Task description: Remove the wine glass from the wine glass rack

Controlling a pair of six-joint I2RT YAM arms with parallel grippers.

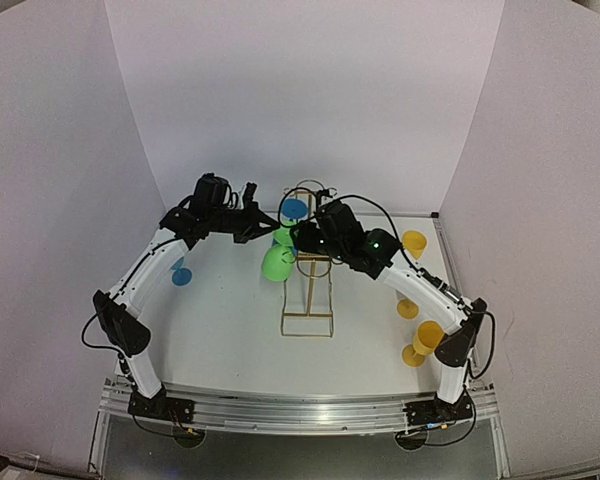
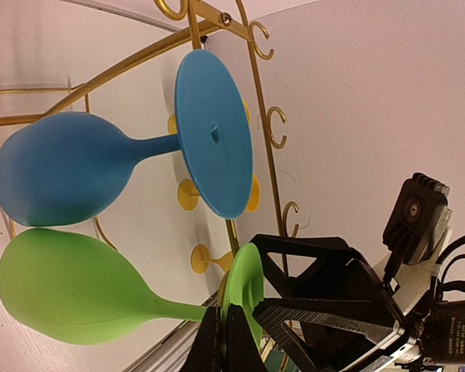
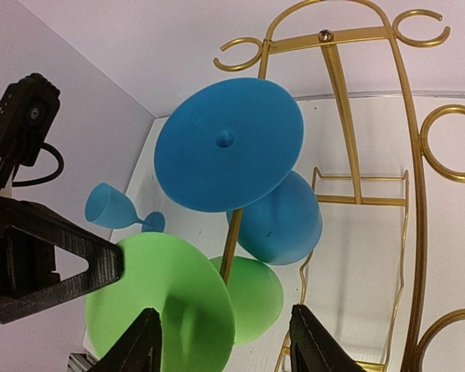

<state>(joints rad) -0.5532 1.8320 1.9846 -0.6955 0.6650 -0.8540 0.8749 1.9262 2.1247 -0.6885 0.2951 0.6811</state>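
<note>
The gold wire wine glass rack [image 1: 308, 296] stands mid-table. A green wine glass [image 1: 278, 262] and a blue wine glass [image 1: 295, 208] hang on it upside down by their feet. In the left wrist view my left gripper [image 2: 223, 319] is shut on the rim of the green glass's foot [image 2: 244, 291], and its bowl [image 2: 70, 287] lies left, below the blue glass [image 2: 70, 167]. My right gripper [image 3: 229, 345] is open beside the rack [image 3: 347, 116], its jaws either side of the green glass's foot [image 3: 163, 302] and bowl [image 3: 256, 298], not touching it. The blue glass's foot [image 3: 229, 143] hangs above.
Three yellow glasses [image 1: 414, 243] [image 1: 408, 308] [image 1: 425, 338] stand on the table's right side. A small blue glass [image 1: 182, 273] stands at the left. White walls enclose the back and sides. Both arms meet close together at the rack's top.
</note>
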